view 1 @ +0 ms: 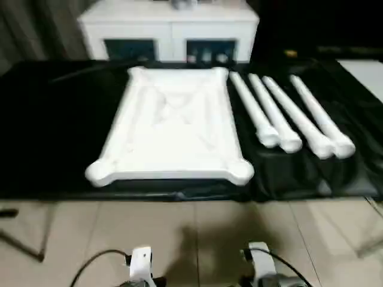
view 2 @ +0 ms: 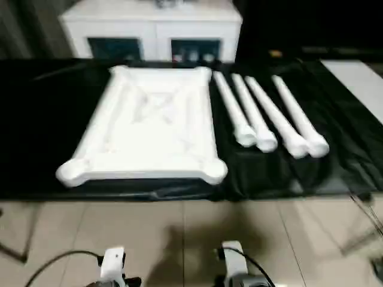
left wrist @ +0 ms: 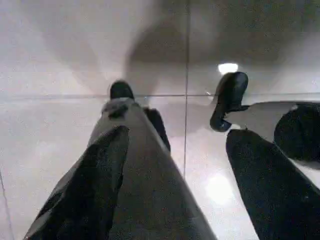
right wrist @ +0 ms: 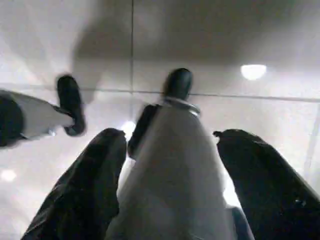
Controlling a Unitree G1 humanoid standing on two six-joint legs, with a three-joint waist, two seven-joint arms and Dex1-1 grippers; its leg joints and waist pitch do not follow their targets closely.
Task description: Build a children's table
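The children's table lies in parts on a black cloth [view 1: 54,131] ahead of me. Its white tabletop [view 1: 173,125] rests upside down, X ribs up, with round sockets at the corners. Several tapered white legs [view 1: 281,116] lie side by side just right of it. Both my arms hang low, far short of the parts, with only their white wrists [view 1: 140,263] at the lower edge of the eye views. The left gripper [left wrist: 177,135] is open, its fingers [left wrist: 100,190] pointing down at the floor. The right gripper [right wrist: 169,133] is open too, nothing between its fingers [right wrist: 260,180].
A white cabinet with glass doors [view 1: 170,36] stands behind the cloth. Pale tiled floor [view 1: 191,233] separates me from the cloth's front edge. A thin metal stand [view 1: 24,239] is at the lower left. My own grey legs and black feet [left wrist: 227,100] appear below the grippers.
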